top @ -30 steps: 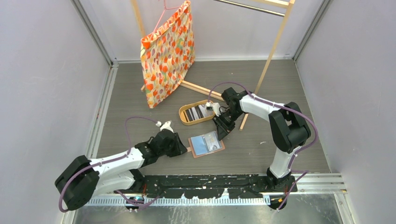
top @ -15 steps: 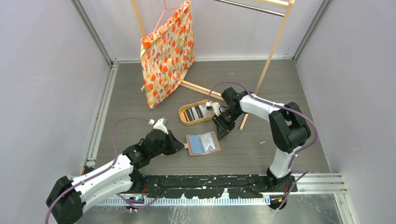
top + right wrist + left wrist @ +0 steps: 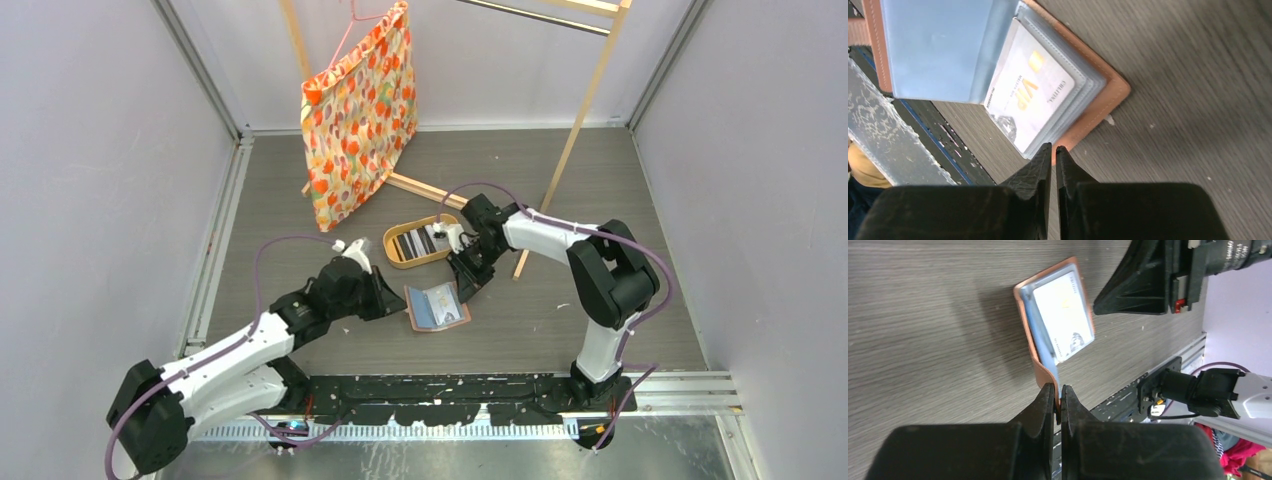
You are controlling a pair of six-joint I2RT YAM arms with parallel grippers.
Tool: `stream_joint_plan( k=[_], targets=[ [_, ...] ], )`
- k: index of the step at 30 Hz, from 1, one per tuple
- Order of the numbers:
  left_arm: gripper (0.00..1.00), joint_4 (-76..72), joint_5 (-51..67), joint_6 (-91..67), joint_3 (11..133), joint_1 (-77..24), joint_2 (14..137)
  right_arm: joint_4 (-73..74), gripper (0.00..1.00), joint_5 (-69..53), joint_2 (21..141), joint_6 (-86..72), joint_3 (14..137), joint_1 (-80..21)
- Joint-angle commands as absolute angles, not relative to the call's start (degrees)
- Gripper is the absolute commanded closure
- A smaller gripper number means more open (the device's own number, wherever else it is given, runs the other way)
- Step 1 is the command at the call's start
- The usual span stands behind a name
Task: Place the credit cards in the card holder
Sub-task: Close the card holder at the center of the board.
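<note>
The salmon-tan, leather-like folding card holder (image 3: pixel 437 306) lies open on the grey wood-grain surface (image 3: pixel 300 200). One half shows its light-blue pocket (image 3: pixel 933 45) and the other a stack of clear sleeves (image 3: pixel 1093 82).

Your left end effector (image 3: pixel 1058 392) is pressed together on the card holder's tan border, on the side nearest the left arm. It pinches that thin edge between its black fingers. From the left wrist view, the held side looks tilted up off the surface, with a shadow beside it.

A white plastic credit card (image 3: pixel 1030 90) with gold VIP lettering sits in the front clear sleeve, its face fully readable.

Your right end effector (image 3: pixel 1053 150) is at the opposite side of the card holder, against the sleeve half. Its fingers are drawn almost together, with only a slit between them, and the tips meet the tan border. You cannot tell whether the border is caught in that slit.

On the side of the card holder away from the arm bases stands the oval wooden tray (image 3: pixel 392 250), near the holder but not touching it. It holds more credit cards (image 3: pixel 415 242), a row of thin black, grey and white plastic rectangles.

Well beyond the card holder in the same direction, an orange-and-yellow patterned fabric bag (image 3: pixel 360 115) hangs on a pale wooden rack (image 3: pixel 585 100).
</note>
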State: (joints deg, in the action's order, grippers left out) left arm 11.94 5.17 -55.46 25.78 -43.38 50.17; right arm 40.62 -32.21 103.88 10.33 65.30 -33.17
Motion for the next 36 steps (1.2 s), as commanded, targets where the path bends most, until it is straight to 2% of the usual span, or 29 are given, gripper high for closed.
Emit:
stream_joint_plan(
  k=[1,9,15,22,31,35,36],
  targets=[
    [0.99,6.0,10.0,-54.1,30.9,-43.1,55.1,42.3,0.87,-32.4,102.2,11.0,68.3,-30.0],
    [0.99,-6.7,16.5,-56.6,37.4,-43.0,71.3,45.0,0.87,-37.1,94.4,14.7,68.5,-22.5],
    [0.99,-15.9,20.5,-61.1,41.7,-44.0,82.0,44.7,0.87,-36.0,95.3,14.0,68.2,-21.9],
    [0.98,-18.8,19.9,-63.0,46.0,-48.0,88.9,43.7,0.87,-34.1,95.2,12.6,68.2,-21.4],
    [0.97,-28.0,18.0,-67.6,43.3,-54.5,95.8,43.5,0.87,-33.7,94.2,12.4,68.0,-19.4],
    [0.94,-32.0,18.4,-69.3,43.7,-56.3,100.0,43.6,0.87,-33.4,94.3,12.4,68.0,-19.2],
    [0.90,-32.3,18.6,-69.5,44.1,-56.6,100.7,43.6,0.87,-33.4,94.5,12.4,68.0,-19.2]
  ],
)
